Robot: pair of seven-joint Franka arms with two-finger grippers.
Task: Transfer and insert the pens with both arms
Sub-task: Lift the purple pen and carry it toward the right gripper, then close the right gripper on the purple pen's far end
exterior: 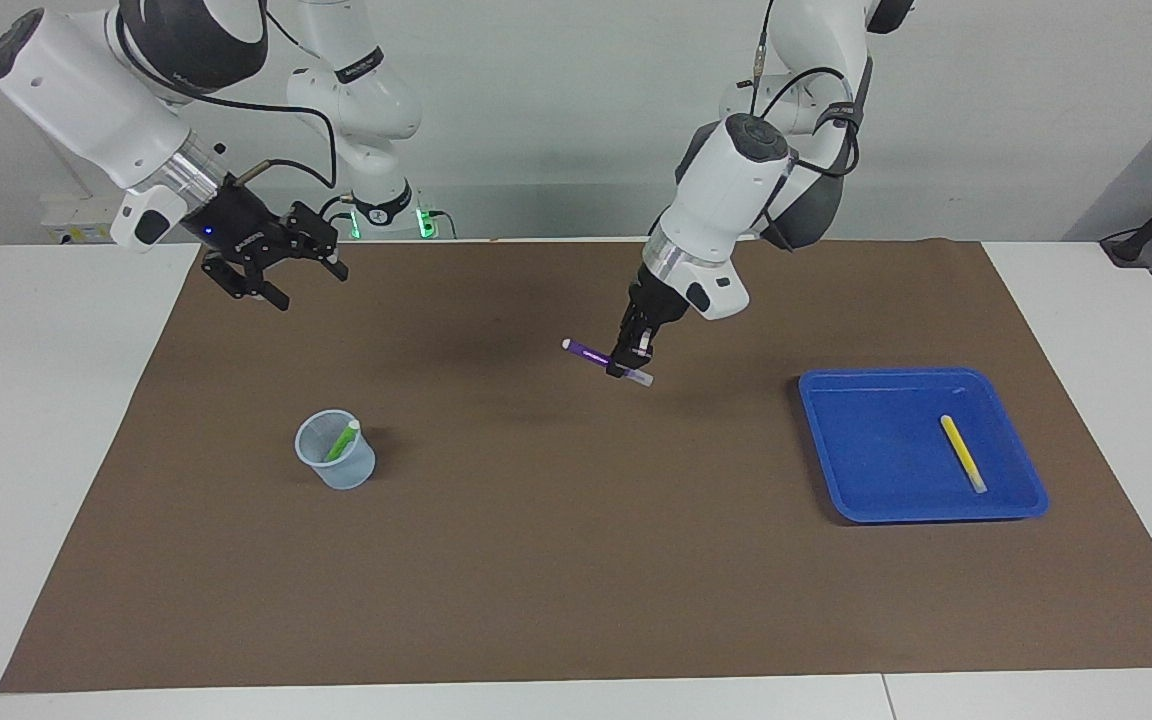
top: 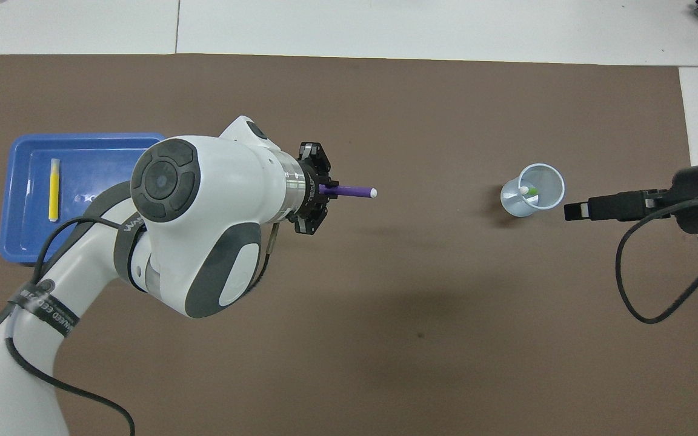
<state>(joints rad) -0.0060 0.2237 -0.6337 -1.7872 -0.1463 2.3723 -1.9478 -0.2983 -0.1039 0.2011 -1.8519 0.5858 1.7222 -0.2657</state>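
Facing view, left end effector gripping slim purple pen

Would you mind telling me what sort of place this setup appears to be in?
Most likely a robotics lab: a white table under a brown mat, the left gripper holding a purple pen above it, the right gripper open, with a blue tray and a cup.

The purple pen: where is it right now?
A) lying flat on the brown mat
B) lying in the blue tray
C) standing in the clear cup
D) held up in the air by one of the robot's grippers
D: the left gripper is shut on the purple pen, holding it roughly level over the brown mat, between the blue tray and the cup.
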